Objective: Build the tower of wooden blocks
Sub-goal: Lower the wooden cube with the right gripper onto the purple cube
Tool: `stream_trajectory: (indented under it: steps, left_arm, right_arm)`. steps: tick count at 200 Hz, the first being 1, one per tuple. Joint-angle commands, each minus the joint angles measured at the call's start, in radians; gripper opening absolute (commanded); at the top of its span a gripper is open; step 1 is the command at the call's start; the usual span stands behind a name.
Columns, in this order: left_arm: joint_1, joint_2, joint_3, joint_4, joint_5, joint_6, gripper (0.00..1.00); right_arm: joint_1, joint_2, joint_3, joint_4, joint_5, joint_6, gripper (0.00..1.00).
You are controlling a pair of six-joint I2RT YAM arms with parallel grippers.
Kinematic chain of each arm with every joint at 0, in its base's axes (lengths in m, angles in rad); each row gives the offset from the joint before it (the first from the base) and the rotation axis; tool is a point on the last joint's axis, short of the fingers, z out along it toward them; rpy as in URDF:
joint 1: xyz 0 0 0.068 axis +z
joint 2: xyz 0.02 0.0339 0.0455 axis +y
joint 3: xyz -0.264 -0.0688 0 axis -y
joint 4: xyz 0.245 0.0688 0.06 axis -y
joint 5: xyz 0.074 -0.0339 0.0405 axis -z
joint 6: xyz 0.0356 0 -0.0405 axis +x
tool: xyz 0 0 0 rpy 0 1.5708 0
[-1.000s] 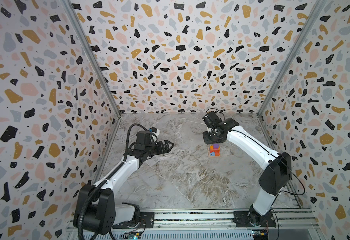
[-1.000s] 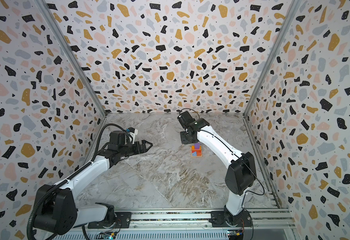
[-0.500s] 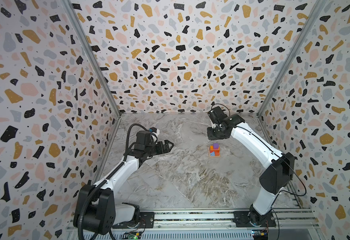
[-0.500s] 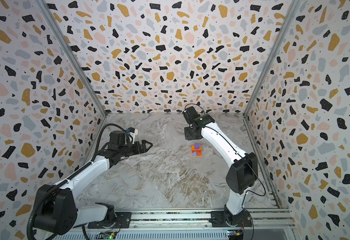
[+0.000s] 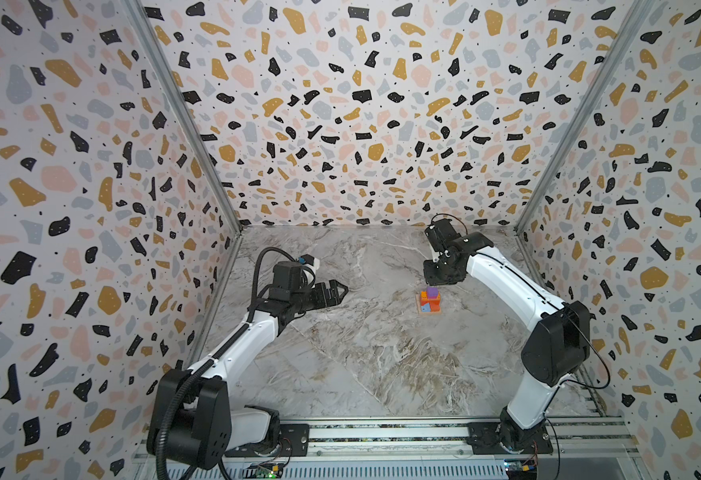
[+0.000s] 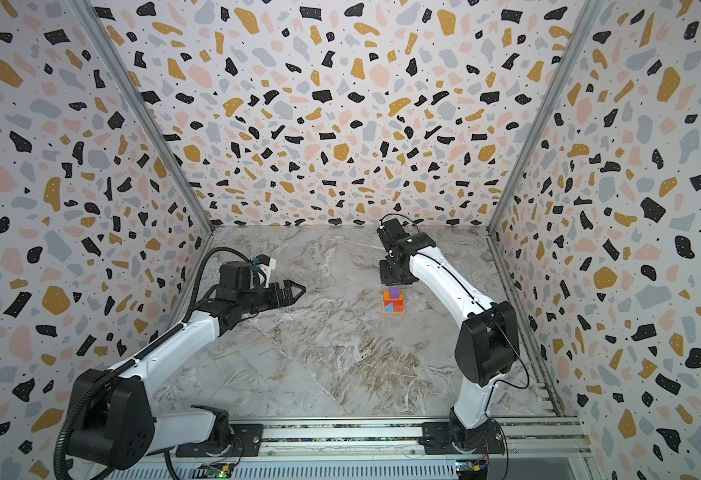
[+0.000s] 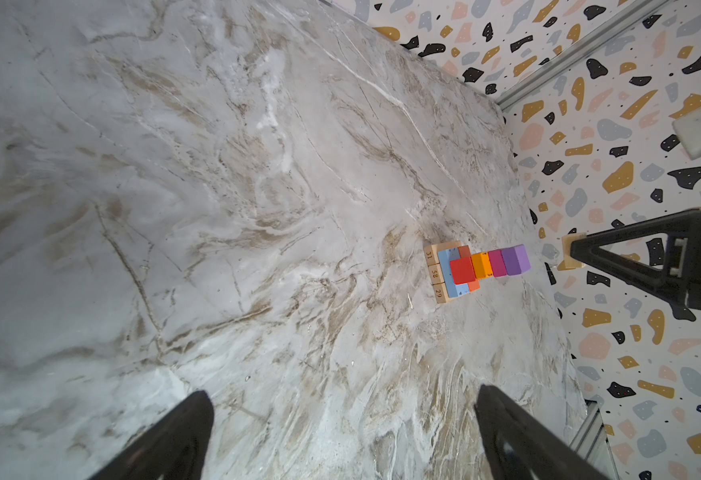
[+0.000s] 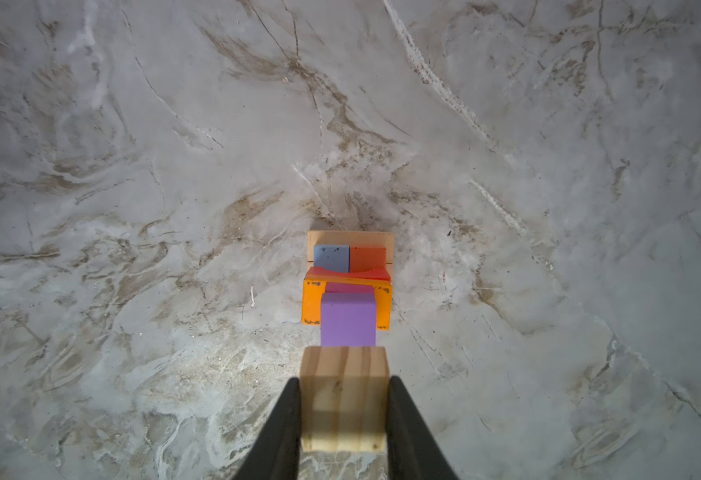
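Since a second ago: right gripper [image 5: 439, 279] moved sideways over the tower [image 5: 429, 300], now hanging straight above it; purple cube [image 8: 348, 318] on top uncovered; tower itself unmoved. Clamped between the right fingers [image 8: 282, 415]: a tan cube [image 8: 342, 411], above the purple one, not touching. Well left of the tower: left gripper [image 5: 340, 289], fingers [image 7: 174, 436] spread wide, empty, same spot as before. Printed on the tan base bars [image 7: 435, 272]: 31, 58, 29.

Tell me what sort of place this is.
Likely a robot test booth: left arm and right arm on a rail, speckled walls around a marble-look table, a block tower.
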Motion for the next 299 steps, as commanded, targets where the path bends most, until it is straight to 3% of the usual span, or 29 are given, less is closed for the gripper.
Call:
stream_trajectory:
  steps: [1, 299]
  left_arm:
    - [0.004, -0.017, -0.014, 0.029, 0.017, -0.005, 1.00]
    - [0.004, -0.015, -0.013, 0.031, 0.019, -0.005, 1.00]
  right_arm:
    - [-0.010, -0.041, -0.015, 0.015, -0.019, -0.008, 0.22]
    - [-0.030, 0.009, -0.072, 0.059, -0.053, -0.026, 0.22]
